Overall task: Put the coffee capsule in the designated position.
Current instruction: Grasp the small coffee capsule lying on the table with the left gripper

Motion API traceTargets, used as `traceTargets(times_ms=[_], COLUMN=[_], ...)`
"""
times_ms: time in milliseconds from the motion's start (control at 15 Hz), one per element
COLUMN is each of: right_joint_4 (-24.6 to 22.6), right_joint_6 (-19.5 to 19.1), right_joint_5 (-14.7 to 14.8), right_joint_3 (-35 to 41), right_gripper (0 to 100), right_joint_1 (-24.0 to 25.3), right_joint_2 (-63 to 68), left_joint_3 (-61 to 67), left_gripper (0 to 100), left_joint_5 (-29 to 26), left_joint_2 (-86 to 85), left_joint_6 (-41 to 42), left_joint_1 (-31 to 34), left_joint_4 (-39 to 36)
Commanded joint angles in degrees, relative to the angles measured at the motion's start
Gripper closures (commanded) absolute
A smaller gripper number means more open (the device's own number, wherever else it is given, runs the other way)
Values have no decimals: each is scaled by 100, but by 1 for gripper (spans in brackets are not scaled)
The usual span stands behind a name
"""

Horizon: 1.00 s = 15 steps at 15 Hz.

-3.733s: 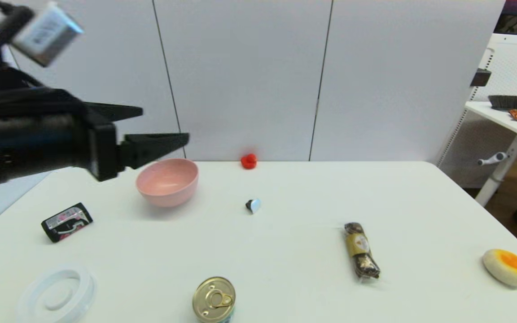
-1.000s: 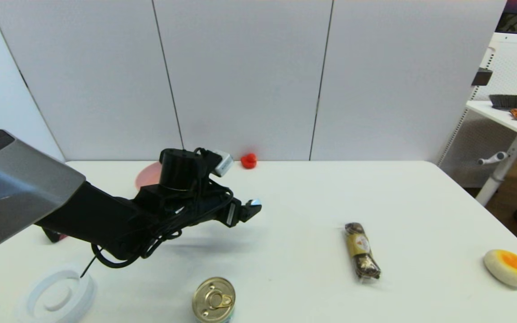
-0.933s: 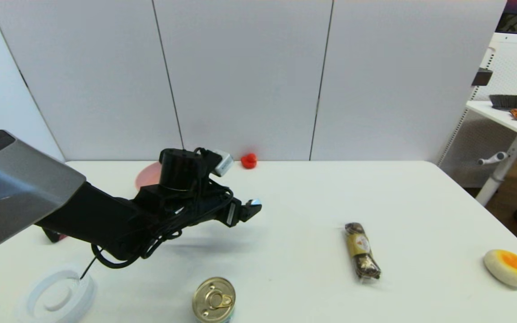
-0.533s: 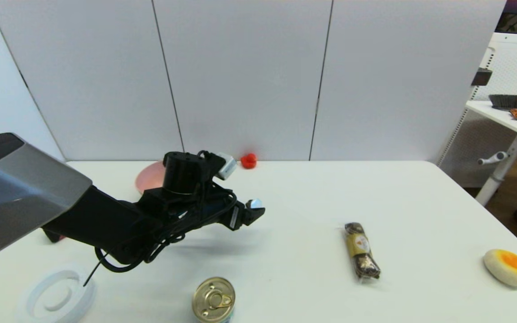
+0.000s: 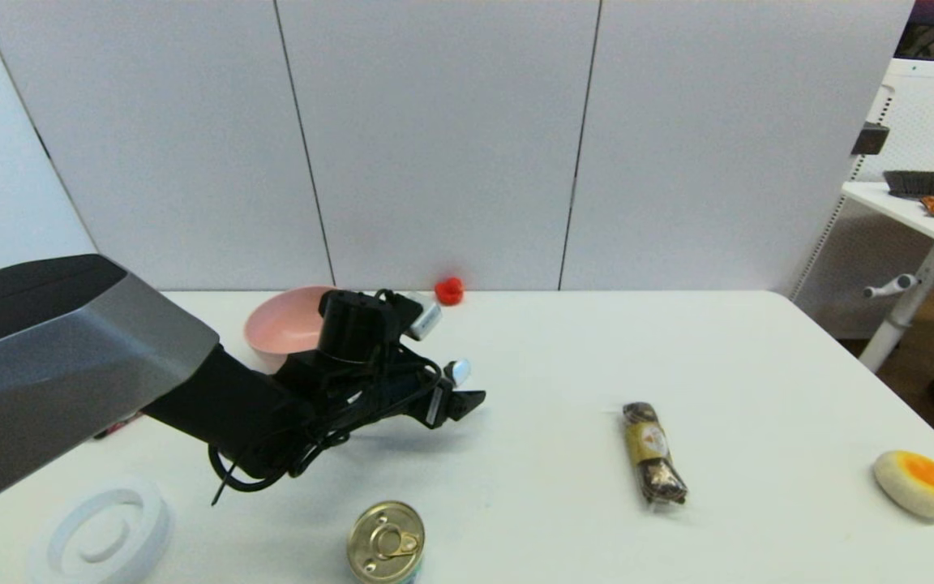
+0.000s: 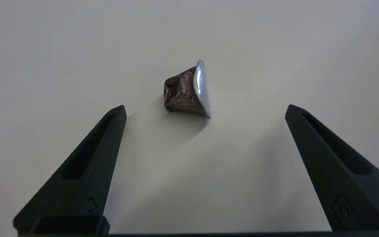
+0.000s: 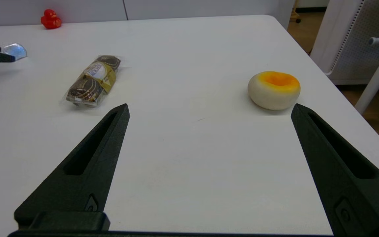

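Left gripper (image 6: pixel 205 108) is hovering wide open and empty just short of the coffee capsule (image 6: pixel 187 89), which is lying on its side on the worktop (image 5: pixel 564 454), presumably lining up to straddle it.

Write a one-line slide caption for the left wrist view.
Open left gripper poised over a coffee capsule lying on its side on the white table.

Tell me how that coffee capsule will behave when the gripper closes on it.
The coffee capsule lies on its side, its tapered body looking crumpled, so it probably dents easily. Small, likely light, it may skid or roll between the open left gripper fingers.
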State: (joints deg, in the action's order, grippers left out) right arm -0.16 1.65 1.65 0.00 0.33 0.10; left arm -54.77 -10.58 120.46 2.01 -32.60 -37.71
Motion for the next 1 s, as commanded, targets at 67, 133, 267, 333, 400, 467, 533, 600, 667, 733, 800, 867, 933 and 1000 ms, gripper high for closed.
traceTargets(times_ms=[67,133,267,333,400,467,533,600,667,733,800,867,933,1000], right_joint_4=[-2,-2,-2,-2,-2,-2,-2,-2,-2,-2,-2,-2,-2,-2], right_joint_6=[2,2,2,2,2,2,2,2,2,2,2,2,2,2], right_joint_5=[2,2,2,2,2,2,2,2,2,2,2,2,2,2], right_joint_3=[0,0,0,0,0,0,0,0,0,0,0,0,0,0], right_gripper=[0,0,0,0,0,0,0,0,0,0,0,0,0,0], right_joint_1=[2,2,2,2,2,2,2,-7,2,2,2,2,2,2], right_joint_2=[8,8,8,8,8,8,8,8,8,8,8,8,8,8], left_joint_3=[-332,-394,-482,-517,-543,-561,-570,-570,-552,-526,-491,-455,-385,-306], left_gripper=[0,0,0,0,0,0,0,0,0,0,0,0,0,0], left_joint_5=[-5,-5,-5,-5,-5,-5,-5,-5,-5,-5,-5,-5,-5,-5], left_joint_2=[373,417,488,488,514,549,558,558,540,505,479,453,417,373], left_joint_6=[-25,-25,-25,-25,-17,-17,-17,-17,-17,-8,-8,-8,-8,-8], left_joint_1=[-1,-1,8,17,43,69,78,87,87,104,122,140,148,157], left_joint_4=[-9,9,-9,18,26,26,26,35,35,44,44,44,44,53])
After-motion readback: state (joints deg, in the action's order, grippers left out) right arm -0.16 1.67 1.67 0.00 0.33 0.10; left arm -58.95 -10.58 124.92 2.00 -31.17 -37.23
